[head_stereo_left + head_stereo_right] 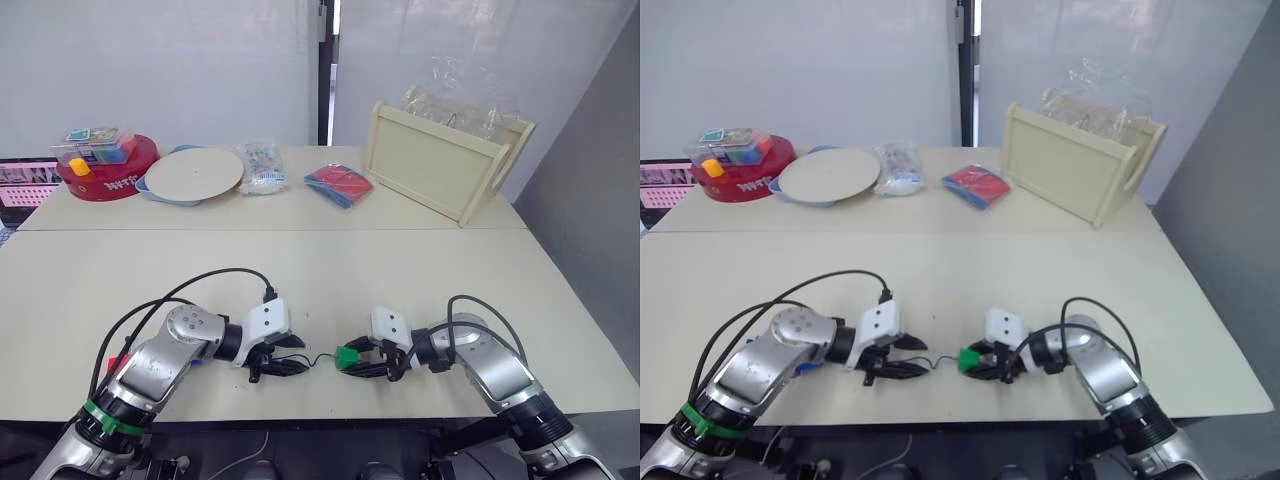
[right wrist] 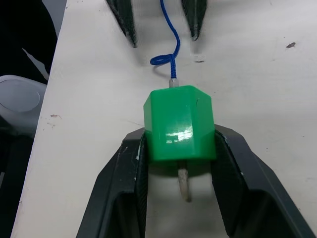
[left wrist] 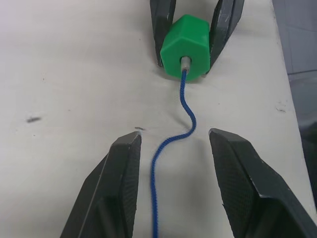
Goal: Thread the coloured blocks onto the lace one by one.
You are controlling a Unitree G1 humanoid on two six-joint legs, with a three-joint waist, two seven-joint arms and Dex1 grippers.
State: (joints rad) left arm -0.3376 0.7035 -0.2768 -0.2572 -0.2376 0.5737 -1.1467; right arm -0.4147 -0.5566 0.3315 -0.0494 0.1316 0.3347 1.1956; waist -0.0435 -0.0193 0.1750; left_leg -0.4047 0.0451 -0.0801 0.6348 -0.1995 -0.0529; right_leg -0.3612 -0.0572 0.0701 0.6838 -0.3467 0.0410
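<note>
My right gripper (image 1: 358, 360) is shut on a green block (image 2: 179, 121) near the table's front edge. The dark-blue lace (image 3: 187, 106) enters the block's hole, and its stiff pale tip (image 2: 184, 183) pokes out of the far side, between my right fingers. My left gripper (image 1: 287, 356) stands open a short way to the left of the block. The lace lies loose on the table between its fingers (image 3: 124, 178), touching neither. A bit of a red block (image 1: 115, 358) and of a blue block (image 1: 805, 368) peek out from beside my left arm.
At the back left stand a red round tub (image 1: 105, 180) with toys, a round pale plate (image 1: 193, 173) and a clear bag (image 1: 262, 165). A red-and-blue packet (image 1: 338, 185) and a tilted wooden tray (image 1: 440, 160) lie at the back right. The table's front edge is close to both grippers.
</note>
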